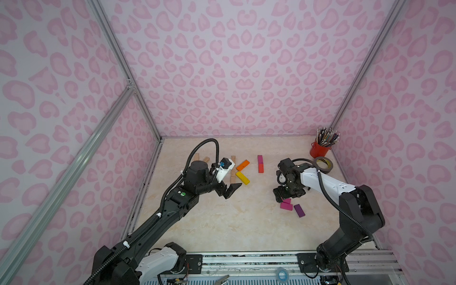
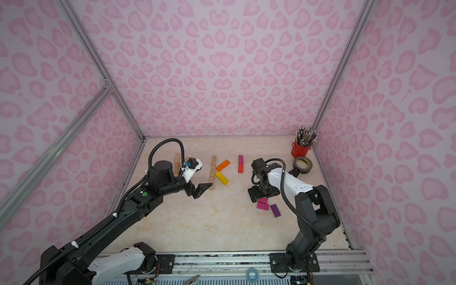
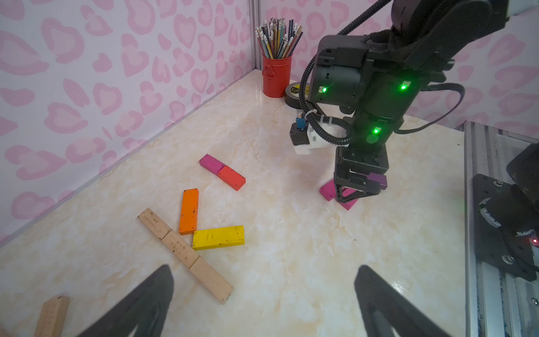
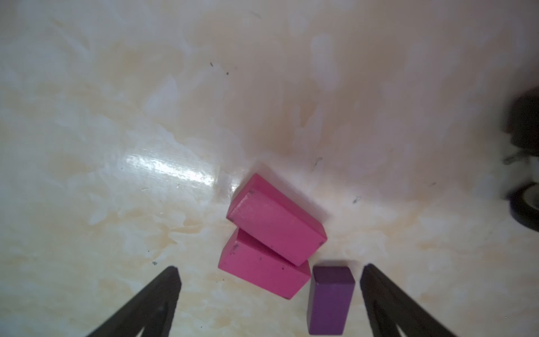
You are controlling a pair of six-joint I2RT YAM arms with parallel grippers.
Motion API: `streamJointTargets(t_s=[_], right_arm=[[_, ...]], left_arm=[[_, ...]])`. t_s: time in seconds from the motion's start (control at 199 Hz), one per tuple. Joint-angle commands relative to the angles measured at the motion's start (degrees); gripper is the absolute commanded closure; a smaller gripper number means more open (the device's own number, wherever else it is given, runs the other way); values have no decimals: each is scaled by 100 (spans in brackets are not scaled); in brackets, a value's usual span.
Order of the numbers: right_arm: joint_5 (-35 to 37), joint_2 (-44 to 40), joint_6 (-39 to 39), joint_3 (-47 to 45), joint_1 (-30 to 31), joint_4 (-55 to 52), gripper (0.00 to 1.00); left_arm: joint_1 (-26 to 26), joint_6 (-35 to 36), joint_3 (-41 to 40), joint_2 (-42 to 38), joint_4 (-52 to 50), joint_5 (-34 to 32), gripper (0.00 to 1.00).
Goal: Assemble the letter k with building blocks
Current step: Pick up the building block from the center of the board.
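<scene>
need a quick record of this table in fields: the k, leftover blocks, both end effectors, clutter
k stem: three plain wooden blocks end to end
k arms: orange block and yellow block slanting off the stem
spare line: single magenta block end to end with red block
group: magenta pair, side by side at an angle; purple block beside
left end effector: open, empty, by the stem's near end
right end effector: open, empty, over the group
clutter: red cup of pencils, tape roll
</scene>
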Motion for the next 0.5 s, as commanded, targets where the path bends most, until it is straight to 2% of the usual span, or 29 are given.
streamJointTargets(t_s=[0.0,0.156,0.497], right_arm=[[-111,175,-96,28,-27,21,6],[-87,437,-5,-13,-173,144,19],[-87,526,163,-185,-385,480,33]], left_arm=[[10,66,42,-42,82,-3,1],[8,66,71,-32,37,-14,1],[0,74,71,-23,29,-53,1]])
